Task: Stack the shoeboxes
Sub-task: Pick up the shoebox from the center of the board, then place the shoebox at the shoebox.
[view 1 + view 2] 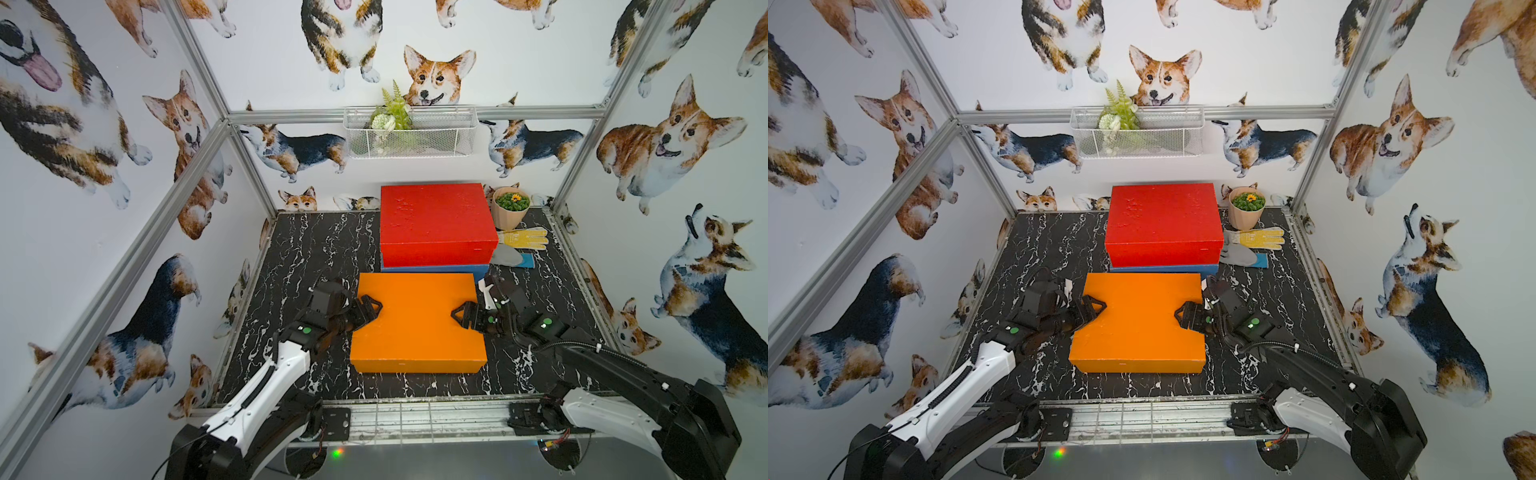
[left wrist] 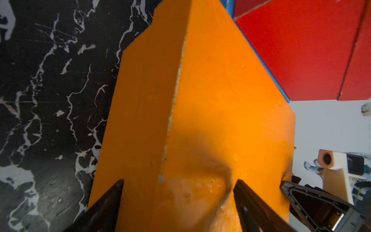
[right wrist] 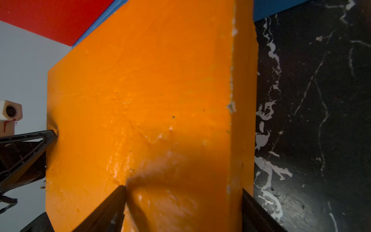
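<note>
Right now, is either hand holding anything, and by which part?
Both hold the orange box: the left hand and right hand each pinch the lid's edge at opposite short ends.

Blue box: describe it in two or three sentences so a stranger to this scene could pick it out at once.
Find the black marble table and look to its back, beside the pot. The blue box is the lower of two stacked there, under the red box. Only a thin blue strip of it shows, just behind the orange box.
</note>
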